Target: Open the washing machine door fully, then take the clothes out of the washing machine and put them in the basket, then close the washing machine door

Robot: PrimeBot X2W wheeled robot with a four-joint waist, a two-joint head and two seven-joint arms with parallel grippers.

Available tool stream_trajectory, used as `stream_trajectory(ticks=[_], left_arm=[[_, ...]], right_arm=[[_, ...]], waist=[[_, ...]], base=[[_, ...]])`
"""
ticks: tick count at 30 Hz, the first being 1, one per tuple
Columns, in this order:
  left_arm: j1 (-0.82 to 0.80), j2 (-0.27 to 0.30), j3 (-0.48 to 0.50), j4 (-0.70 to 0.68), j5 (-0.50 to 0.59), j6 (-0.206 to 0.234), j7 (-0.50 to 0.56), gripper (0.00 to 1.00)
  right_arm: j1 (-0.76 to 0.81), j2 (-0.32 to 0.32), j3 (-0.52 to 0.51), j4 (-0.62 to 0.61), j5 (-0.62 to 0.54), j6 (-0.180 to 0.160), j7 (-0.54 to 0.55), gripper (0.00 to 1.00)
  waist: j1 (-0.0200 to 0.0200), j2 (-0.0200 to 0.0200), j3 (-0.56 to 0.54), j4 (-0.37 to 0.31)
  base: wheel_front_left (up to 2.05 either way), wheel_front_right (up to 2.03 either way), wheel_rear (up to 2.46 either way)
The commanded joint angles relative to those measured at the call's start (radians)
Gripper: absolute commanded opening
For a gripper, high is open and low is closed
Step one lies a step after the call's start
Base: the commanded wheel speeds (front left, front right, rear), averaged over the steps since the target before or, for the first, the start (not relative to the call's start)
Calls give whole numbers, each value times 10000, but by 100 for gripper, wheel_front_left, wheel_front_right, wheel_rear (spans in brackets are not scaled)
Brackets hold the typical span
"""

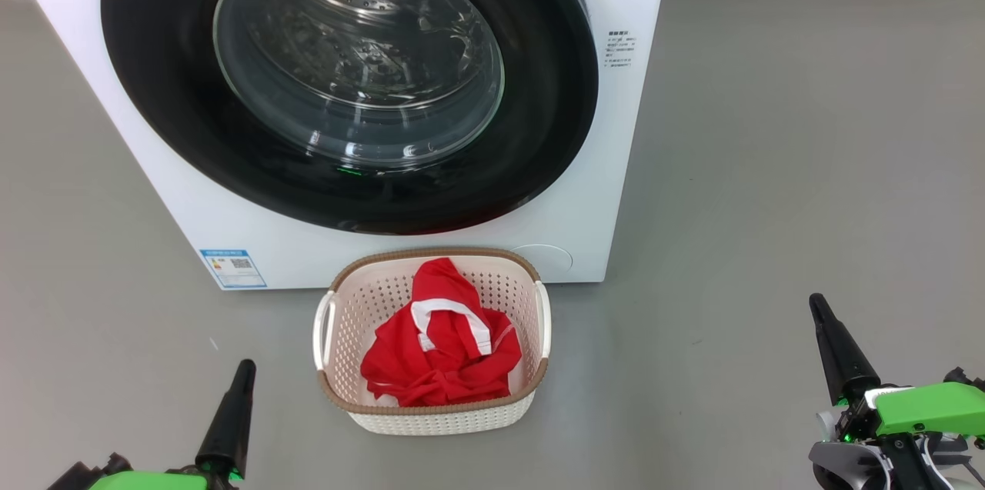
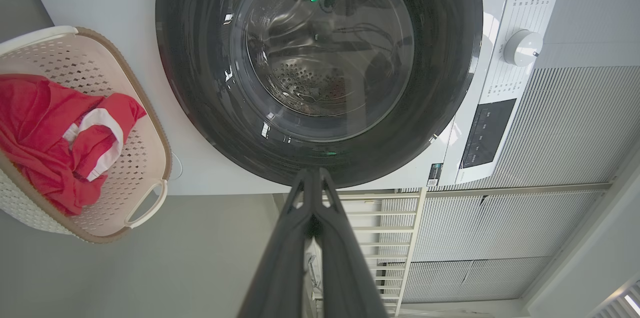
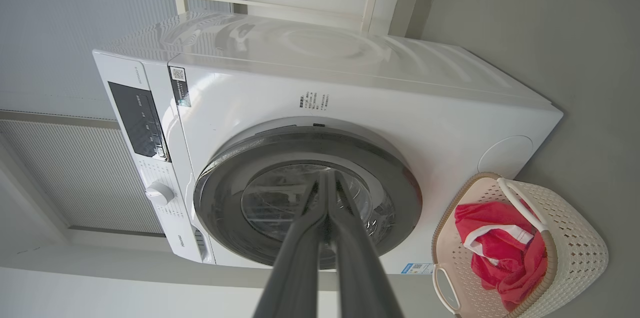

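shut jaws, grey floor (image 1: pixel 769 167), slatted wall (image 2: pixel 575 123)

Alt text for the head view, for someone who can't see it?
Red clothes lie in the cream basket before the white washing machine, whose black door is closed. The left gripper and right gripper sit shut at the lower corners.

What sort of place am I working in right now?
Probably a home laundry corner, or a mock-up of one: a white front-loading washing machine stands on a grey floor, a perforated basket holding red clothes sits before it, and ribbed wall panels run behind.
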Motion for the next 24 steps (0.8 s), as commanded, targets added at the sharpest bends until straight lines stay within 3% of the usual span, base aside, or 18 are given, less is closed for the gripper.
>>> stream_trajectory(ticks=[1, 24], left_arm=[[-414, 129, 353, -208, -68, -73, 72, 0], [-413, 129, 353, -209, -68, -73, 72, 0]], right_arm=[[-429, -160, 200, -255, 47, -7, 66, 0], [-429, -160, 200, -255, 48, -7, 66, 0]], waist=[[0, 0, 0, 0], [0, 0, 0, 0]], base=[[0, 0, 0], [0, 0, 0]])
